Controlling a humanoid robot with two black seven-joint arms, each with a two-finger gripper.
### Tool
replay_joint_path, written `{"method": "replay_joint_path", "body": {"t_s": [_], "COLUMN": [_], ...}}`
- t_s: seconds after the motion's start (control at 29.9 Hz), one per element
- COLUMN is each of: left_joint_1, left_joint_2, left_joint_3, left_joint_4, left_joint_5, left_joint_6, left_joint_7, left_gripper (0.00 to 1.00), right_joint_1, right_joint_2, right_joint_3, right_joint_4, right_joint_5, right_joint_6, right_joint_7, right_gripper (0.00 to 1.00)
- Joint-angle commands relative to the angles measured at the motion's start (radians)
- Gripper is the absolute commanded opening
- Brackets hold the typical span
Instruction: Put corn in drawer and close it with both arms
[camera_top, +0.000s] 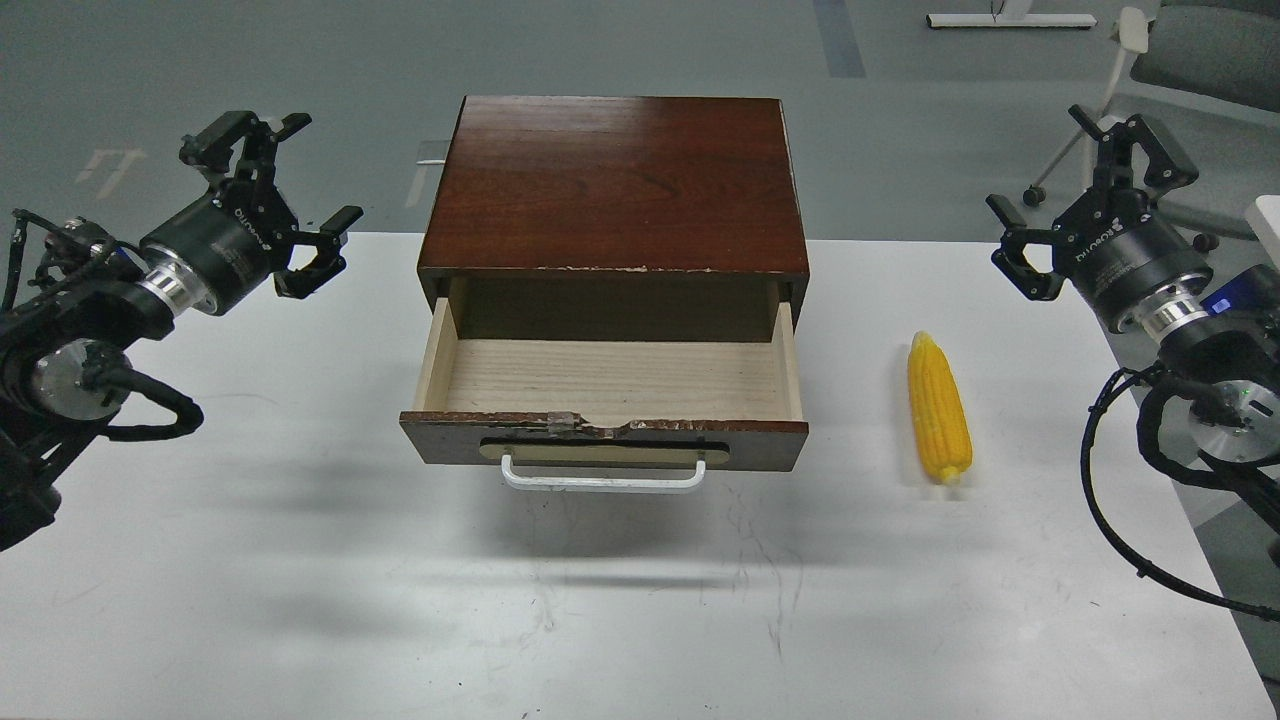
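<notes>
The drawer (604, 440) stands pulled out toward me from a dark brown wooden cabinet (615, 180) at the table's middle; its pale wood inside holds nothing, and a white bar handle (603, 482) hangs on its chipped front. To the drawer's right, the yellow corn (938, 408) lies on the table, pointed end away from me. My left gripper (285, 190) hovers open well left of the cabinet. Far to the right, above and beyond the corn, my right gripper (1090, 205) is open too. Neither holds anything.
The white table (300, 560) spreads wide in front of the drawer. Its right edge runs close past my right arm. A grey office chair (1190, 60) stands on the floor behind the right gripper.
</notes>
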Motion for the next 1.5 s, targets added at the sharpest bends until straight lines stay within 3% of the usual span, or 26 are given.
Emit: {"method": "replay_joint_path", "body": {"t_s": [0.0, 1.47], "left_joint_1": [0.018, 0.07], "left_joint_2": [-0.003, 0.043], "left_joint_3": [0.0, -0.016], "left_joint_4": [0.001, 0.006], "left_joint_5": [0.0, 0.0], "left_joint_6": [-0.004, -0.024], "left_joint_7": [0.0, 0.0], "left_gripper": [0.98, 0.98], "right_joint_1": [0.015, 0.076], "right_joint_2": [0.002, 0.06], "right_joint_3": [-0.045, -0.088], "right_joint_4": [0.0, -0.042], "right_joint_5": [-0.006, -0.006], "right_joint_6": [0.004, 0.007], "right_joint_7": [-0.002, 0.009], "right_gripper": [1.0, 1.0]}}
